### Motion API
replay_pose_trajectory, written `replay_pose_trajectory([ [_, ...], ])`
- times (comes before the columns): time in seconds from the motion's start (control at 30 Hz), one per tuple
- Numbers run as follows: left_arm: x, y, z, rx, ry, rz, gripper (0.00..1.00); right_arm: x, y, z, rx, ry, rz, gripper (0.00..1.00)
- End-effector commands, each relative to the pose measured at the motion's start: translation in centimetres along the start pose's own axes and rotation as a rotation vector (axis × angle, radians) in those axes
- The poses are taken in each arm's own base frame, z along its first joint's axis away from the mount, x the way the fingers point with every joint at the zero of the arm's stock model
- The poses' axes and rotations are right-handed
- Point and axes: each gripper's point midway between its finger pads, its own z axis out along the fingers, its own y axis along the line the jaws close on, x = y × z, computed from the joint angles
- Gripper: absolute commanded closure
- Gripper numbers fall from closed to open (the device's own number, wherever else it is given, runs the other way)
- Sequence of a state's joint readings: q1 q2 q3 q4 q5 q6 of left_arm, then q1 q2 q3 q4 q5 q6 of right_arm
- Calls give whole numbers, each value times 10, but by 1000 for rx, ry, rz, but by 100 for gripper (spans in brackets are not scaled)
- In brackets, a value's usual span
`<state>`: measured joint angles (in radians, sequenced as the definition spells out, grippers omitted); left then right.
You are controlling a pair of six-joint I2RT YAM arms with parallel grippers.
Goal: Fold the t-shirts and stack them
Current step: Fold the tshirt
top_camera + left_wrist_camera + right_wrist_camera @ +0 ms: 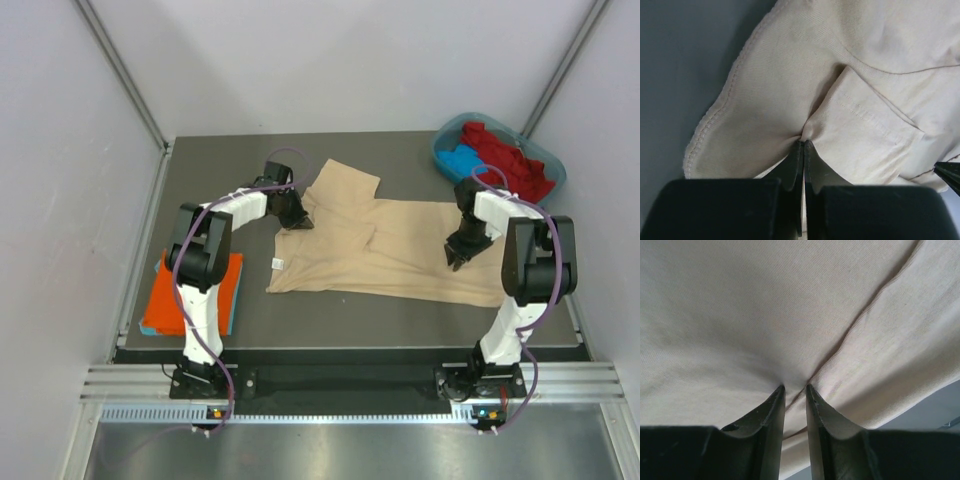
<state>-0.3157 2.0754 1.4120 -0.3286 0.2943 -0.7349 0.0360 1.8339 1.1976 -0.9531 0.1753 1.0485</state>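
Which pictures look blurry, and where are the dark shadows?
Left wrist: the beige shirt is sharp, the left tool soft and dark at its base. Right wrist: a shadow pools around the right tool. Top external: even light, all sharp.

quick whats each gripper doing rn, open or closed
Left gripper: closed, pinching a fold of the beige t-shirt.
Right gripper: closed on a fold of the same shirt, fingers slightly apart around it.

It looked like a robot lab: bare white walls [350, 60] up top, dark table [350, 320], metal rail [120, 382] at the bottom.
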Motion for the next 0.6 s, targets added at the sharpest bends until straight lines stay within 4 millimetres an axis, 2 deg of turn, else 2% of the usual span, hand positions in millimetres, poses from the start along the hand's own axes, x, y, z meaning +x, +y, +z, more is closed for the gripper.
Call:
replay_pose_trajectory([
  [0.0, -1, 10, 8, -34, -4, 4, 100, -2, 0, -4, -19, -12, 6, 76],
  [0.13, -5, 5, 2, -27, -18, -1, 100, -11, 0, -12, -17, -40, -4, 75],
  [0.33, -16, -11, -11, 3, -57, 1, 100, -17, -12, -23, -7, -58, 41, 73],
  [0.5, -18, -18, -18, 14, -60, 11, 100, -22, -20, -17, 5, -44, 63, 72],
  [0.53, -19, -19, -19, 12, -67, 21, 99, -21, -20, -15, 10, -39, 60, 72],
  [0.57, -20, -20, -22, 9, -76, 41, 86, -22, -19, -14, 5, -42, 61, 72],
])
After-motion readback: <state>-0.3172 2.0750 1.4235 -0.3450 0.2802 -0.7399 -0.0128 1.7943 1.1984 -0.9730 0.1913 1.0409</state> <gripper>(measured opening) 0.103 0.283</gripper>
